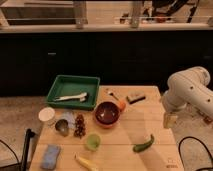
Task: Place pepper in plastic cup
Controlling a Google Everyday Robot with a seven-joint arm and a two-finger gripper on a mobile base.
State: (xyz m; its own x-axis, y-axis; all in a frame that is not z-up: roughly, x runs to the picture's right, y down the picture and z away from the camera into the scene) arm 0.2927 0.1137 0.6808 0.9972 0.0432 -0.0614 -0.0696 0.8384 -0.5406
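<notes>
Pepper [143,144] sits on the table [120,134] right of the plastic cup [92,142], gripper [169,120] hovers up-right of it (can't tell if it's open), and that slim curve could easily squirt out of an off-center pinch.

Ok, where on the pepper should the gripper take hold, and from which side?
Probably the thicker middle of the pepper, coming straight down from above and closing across its narrow width: it lies flat on the table, slim and curved. The gripper hangs at the table's right edge, high above it.
</notes>
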